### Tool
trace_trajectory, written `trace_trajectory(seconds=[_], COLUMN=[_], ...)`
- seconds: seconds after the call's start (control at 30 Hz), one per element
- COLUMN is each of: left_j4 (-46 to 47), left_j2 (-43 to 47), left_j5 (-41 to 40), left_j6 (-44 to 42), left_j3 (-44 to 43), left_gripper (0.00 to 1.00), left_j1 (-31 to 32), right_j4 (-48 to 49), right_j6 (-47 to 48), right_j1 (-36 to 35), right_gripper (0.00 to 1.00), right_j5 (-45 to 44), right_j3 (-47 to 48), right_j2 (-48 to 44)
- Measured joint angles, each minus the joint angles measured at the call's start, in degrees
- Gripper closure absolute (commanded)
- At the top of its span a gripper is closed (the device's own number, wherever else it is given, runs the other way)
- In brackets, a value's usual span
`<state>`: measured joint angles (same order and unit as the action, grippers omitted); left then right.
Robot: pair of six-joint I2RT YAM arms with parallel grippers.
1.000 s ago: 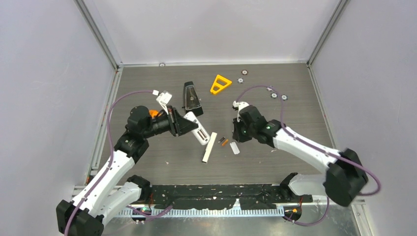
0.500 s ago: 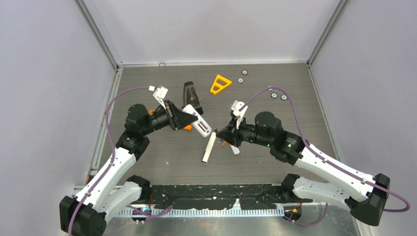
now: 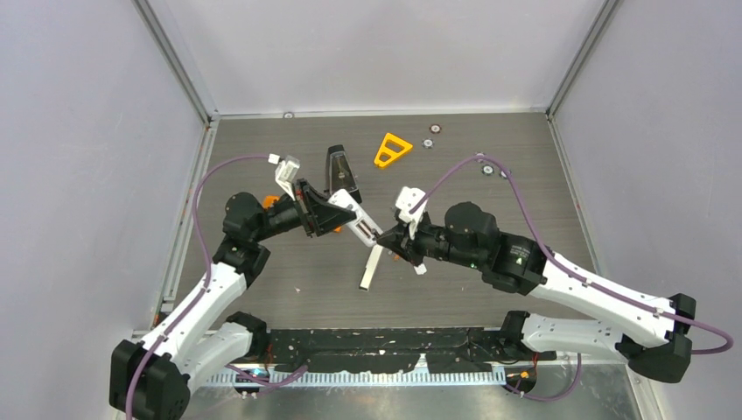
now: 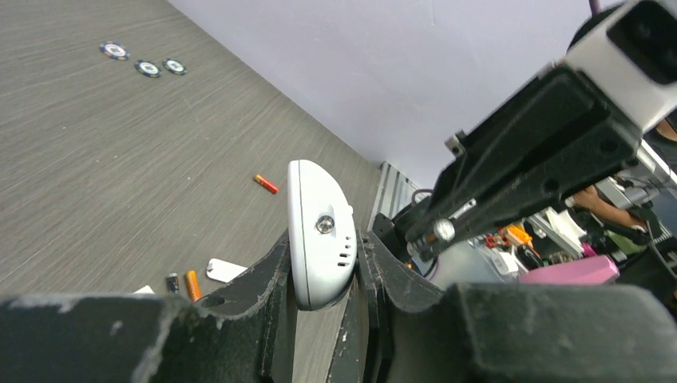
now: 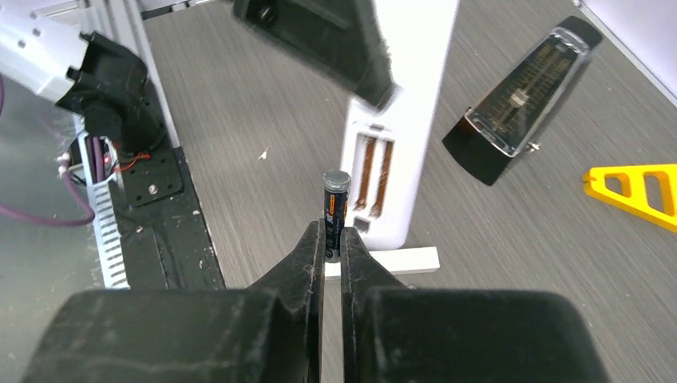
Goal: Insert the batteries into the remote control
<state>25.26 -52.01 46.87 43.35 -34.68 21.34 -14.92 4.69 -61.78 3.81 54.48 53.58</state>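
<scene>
My left gripper (image 3: 343,214) is shut on a white remote (image 3: 360,227) and holds it tilted above the table; the left wrist view shows the remote (image 4: 319,231) between the fingers. Its open battery compartment (image 5: 371,171) faces my right gripper (image 3: 391,238). That gripper (image 5: 334,239) is shut on a dark battery with an orange stripe (image 5: 335,209), its tip just short of the compartment. On the table lie a dark grey battery (image 4: 172,282), an orange battery (image 4: 192,284) and a red battery (image 4: 267,183).
A long white strip (image 3: 372,267) and a small white cover (image 4: 227,270) lie under the grippers. A black metronome (image 3: 341,171) and a yellow triangle (image 3: 392,149) lie farther back. Round discs (image 3: 435,129) lie at the back right.
My right gripper has turned from pointing down by the loose batteries to pointing left, and has moved toward the remote. My left gripper has hardly moved the remote.
</scene>
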Motion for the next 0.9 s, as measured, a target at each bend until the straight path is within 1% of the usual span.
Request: trace_trajectory(seconds=[0.13,0.2,0.37,0.63,0.9], left_j4=[7.5,11.5,18.2,23.0,24.2], left_j2=[-1.8,-3.2,-6.6,-7.5,-8.7], left_j5=[2.8,4.1,5.5,4.1,1.9], left_j6=[2.5,4.4,9.3,15.9,17.8], left_j3=[2.0,2.9,3.8,4.9,7.9], left_gripper=[1.0,1.0,1.0,1.0,1.0], left_j1=[0.0,0.0,0.0,0.0,0.1], right_j4=[-5.9,-7.6,-14.3,-23.6,-29.7], right_j6=[-2.2,-3.7,-6.8,-10.2,-12.6], right_j1=[0.0,0.0,-0.1,-1.2,-1.6], right_gripper=[0.95,0.95,0.95,0.95,0.94], right_j5=[-3.1,-3.6,-3.8,-4.0,-5.4], right_j3=[7.9,10.1,14.2,20.9,24.7], right_j2=[4.5,5.4,6.8,12.7,17.9])
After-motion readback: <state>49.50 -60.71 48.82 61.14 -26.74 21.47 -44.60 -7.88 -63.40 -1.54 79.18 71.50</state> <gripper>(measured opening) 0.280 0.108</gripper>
